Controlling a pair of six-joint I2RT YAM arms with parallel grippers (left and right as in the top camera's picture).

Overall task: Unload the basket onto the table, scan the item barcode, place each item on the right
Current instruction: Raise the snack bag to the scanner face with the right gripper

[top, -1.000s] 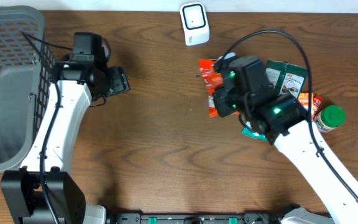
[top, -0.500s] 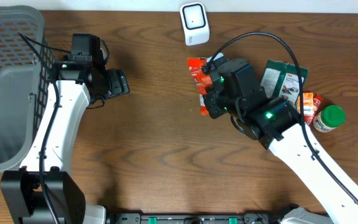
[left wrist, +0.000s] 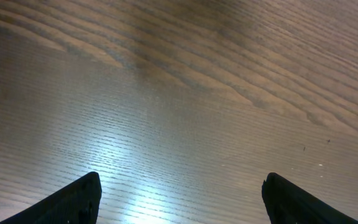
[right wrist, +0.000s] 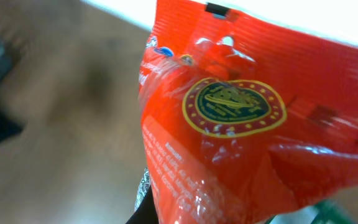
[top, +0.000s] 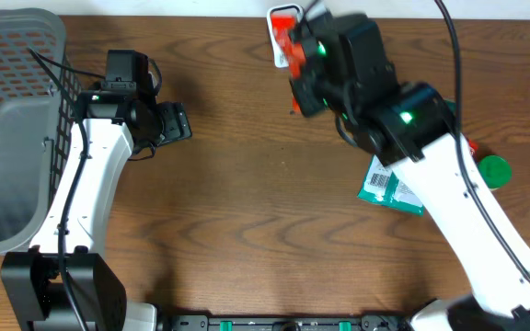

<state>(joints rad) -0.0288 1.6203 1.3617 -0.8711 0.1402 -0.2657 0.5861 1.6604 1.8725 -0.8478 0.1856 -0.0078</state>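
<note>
- Right gripper (top: 298,66), your working tool, is clamped on a red snack packet (top: 284,26) and holds it at the table's far edge, over the white scanner (top: 270,28), which the packet mostly hides.
- Your right wrist camera is filled by the packet's glossy red film, with a round gold-rimmed emblem near its middle.
- Your left gripper (top: 175,121) hangs with its jaws spread wide and nothing between them, above the bare wooden table (top: 247,230) and near the grey basket (top: 17,55).
- Beside your right arm lie a teal pouch (top: 389,188), barcode side up, and a green-lidded jar (top: 495,169).
</note>
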